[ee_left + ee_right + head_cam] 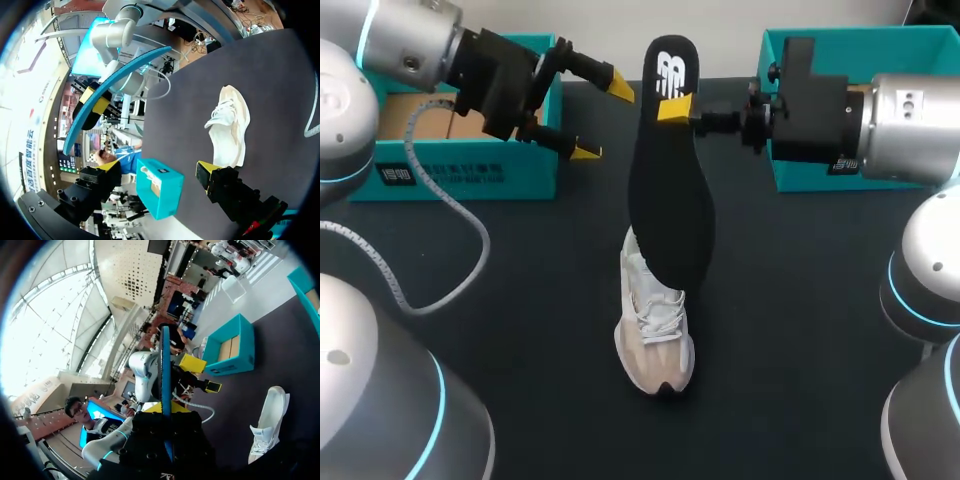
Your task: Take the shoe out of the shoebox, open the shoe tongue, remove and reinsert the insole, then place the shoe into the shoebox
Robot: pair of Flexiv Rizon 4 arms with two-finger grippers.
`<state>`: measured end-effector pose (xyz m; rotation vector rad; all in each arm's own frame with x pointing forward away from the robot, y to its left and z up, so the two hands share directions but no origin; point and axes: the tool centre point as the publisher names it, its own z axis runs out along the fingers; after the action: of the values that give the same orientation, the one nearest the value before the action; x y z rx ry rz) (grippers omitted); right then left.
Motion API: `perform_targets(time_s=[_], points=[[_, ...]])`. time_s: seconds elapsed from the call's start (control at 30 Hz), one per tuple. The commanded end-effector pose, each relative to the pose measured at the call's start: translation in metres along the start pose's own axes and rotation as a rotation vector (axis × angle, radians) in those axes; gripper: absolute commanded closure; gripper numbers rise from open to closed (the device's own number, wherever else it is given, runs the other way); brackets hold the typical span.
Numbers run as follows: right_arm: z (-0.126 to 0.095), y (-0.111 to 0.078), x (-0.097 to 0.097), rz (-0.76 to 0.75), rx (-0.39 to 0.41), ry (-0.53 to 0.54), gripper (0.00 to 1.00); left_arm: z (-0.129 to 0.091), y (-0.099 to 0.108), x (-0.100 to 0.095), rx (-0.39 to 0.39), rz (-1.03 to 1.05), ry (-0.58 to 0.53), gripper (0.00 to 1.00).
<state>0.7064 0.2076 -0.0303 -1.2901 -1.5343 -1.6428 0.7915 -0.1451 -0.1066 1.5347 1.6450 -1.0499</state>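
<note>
- A dark, thin insole point(668, 190) hangs upright above the middle of the bench point(800, 300); its printed end is uppermost, and its lower end is held well above the shoe point(655, 335), clear of it.
- The right jaws are clamped on the insole near its upper end; the left wrist view shows a yellow tip on each face of it, and the right wrist view shows it edge-on, running out between them.
- The left jaws stand wide apart and hold nothing; they sit beside the insole's upper end, near but apart from it, in front of the teal shoebox point(470, 170).
- The pale shoe stands on its sole on the bench, under the insole and well apart from both jaws; a second teal box point(840, 45) sits at the far right.
- Judged by its look, the insole is light, thin and bendy; the left wrist view shows it bowing along its length; held at one end only, the free end is likely to sway or fold.
- A hold across the flat faces suits it best; a second pinch lower down by the left jaws would likely steady it for reinsertion.
- The shoe looks soft in the upper and light; it may tip when pressed.
</note>
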Motion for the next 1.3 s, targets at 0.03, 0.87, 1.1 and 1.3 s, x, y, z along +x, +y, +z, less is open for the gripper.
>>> perform_targets(time_s=[0.03, 0.87, 1.1, 1.3], points=[[0.008, 0.001, -0.003, 0.059, -0.011, 0.028, 1.00, 0.000, -0.005, 0.004, 0.020, 0.070, -0.071, 0.00], [0.008, 0.028, -0.022, 0.332, -0.037, 0.054, 1.00, -0.007, -0.022, -0.005, -0.022, 0.108, -0.331, 0.00], [0.011, 0.040, -0.036, 0.422, -0.159, 0.045, 1.00, -0.005, -0.038, 0.005, 0.028, 0.143, -0.420, 0.00], [0.020, 0.050, -0.053, 0.492, -0.151, 0.039, 1.00, -0.008, -0.045, 0.015, 0.030, 0.126, -0.472, 0.00]])
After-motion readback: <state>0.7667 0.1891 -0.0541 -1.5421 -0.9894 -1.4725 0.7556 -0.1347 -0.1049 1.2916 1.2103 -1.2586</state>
